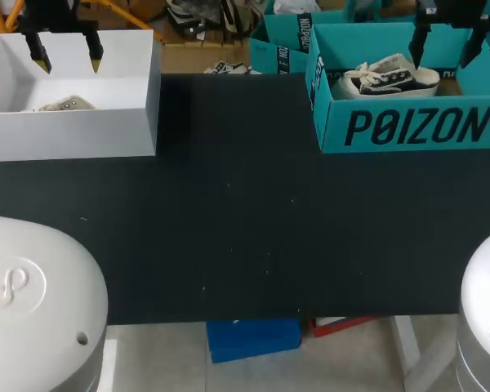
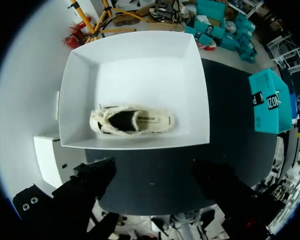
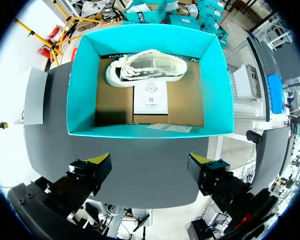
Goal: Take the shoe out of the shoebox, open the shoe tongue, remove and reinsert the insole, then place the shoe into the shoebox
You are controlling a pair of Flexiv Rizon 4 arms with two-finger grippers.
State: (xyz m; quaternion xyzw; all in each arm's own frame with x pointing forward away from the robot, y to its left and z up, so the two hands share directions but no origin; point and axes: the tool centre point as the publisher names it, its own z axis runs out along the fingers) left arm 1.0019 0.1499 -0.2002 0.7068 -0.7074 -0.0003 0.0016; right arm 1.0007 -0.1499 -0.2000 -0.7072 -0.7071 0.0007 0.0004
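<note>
The dark table [image 1: 245, 229] carries two open boxes at its far edge, well apart, each directly below one of your grippers.

Under your right gripper [image 3: 151, 160] sits the teal shoebox [image 3: 149, 131]. Its front wall has large black lettering, and a black printed band runs down its side. Under your left gripper [image 2: 155, 175] sits the plain white box [image 2: 135, 75], with no print visible.

Ahead of the right fingers, the black-and-white sneaker [image 3: 146, 67] lies along the shoebox's far wall on the brown cardboard floor. A white printed card [image 3: 150, 97] lies just beside it on the gripper's side; its print is too small to read.

Ahead of the left fingers, the cream shoe [image 2: 132, 120] rests in the white box close to the near wall, opening upward, with a small illegible label.

Both grippers hang released, their fingers spread with nothing between them.
</note>
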